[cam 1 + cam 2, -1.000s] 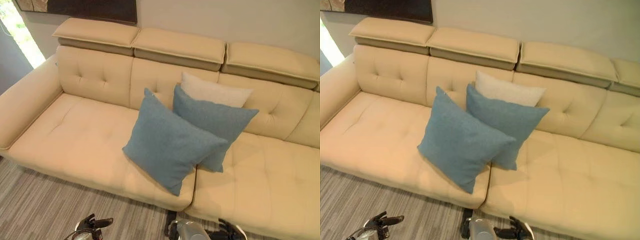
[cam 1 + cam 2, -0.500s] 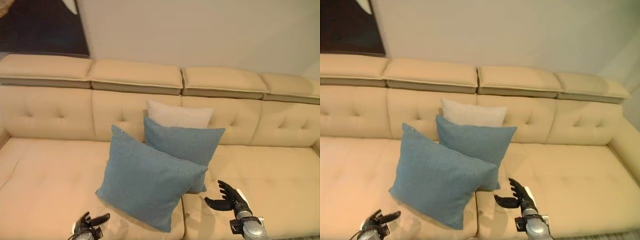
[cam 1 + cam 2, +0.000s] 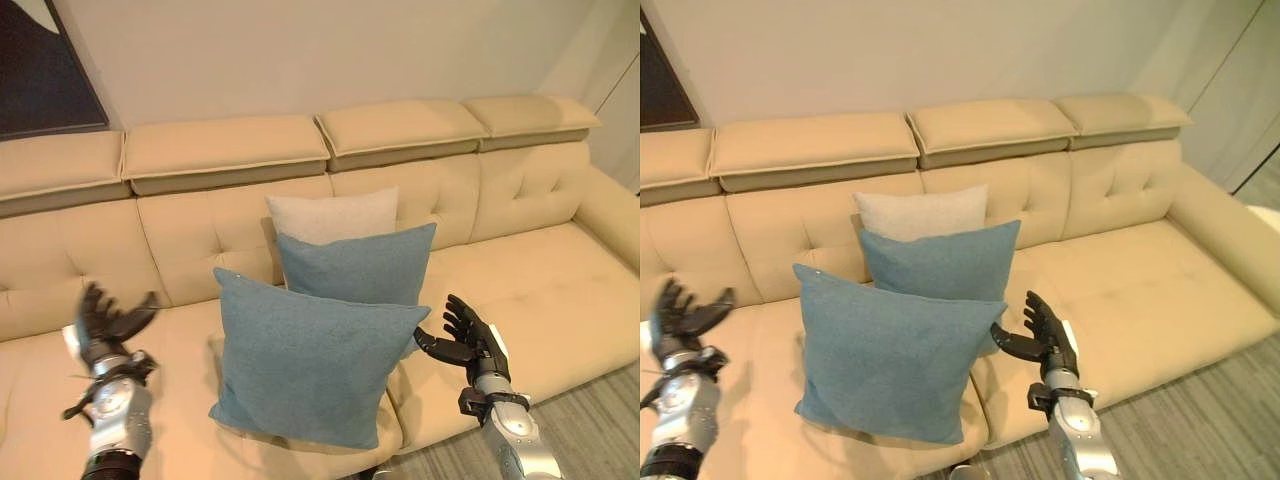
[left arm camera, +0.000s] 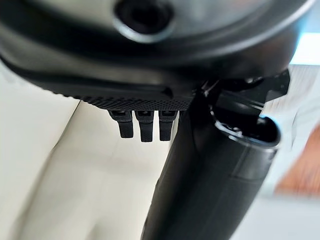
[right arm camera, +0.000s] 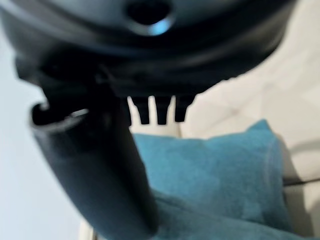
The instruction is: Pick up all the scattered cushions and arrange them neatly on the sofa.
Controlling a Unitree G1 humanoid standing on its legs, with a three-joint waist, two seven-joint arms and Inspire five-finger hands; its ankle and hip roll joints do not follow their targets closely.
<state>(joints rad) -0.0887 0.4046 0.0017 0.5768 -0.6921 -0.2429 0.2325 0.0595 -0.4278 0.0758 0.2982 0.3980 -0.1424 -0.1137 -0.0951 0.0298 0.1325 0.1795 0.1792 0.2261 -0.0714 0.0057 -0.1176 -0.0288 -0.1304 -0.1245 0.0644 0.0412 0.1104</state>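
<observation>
Cushions stand in a row at the middle of your sofa (image 3: pixel 560 270): a large blue cushion (image 3: pixel 305 360) at the seat's front edge, a second blue cushion (image 3: pixel 355 265) just behind it, and a cream cushion (image 3: pixel 330 213) against the backrest. Your left hand (image 3: pixel 103 322) is raised over the seat's left part, fingers spread, holding nothing. Your right hand (image 3: pixel 468 335) hovers just beside the front cushion's right corner, fingers spread and empty.

Cream tufted sofa (image 3: pixel 520 290) with raised headrests, bearing three cushions near its middle: a large blue cushion (image 3: pixel 305 360) upright at the seat's front edge, a second blue cushion (image 3: pixel 355 265) just behind it, and a white cushion (image 3: pixel 330 213) against the backrest.
</observation>
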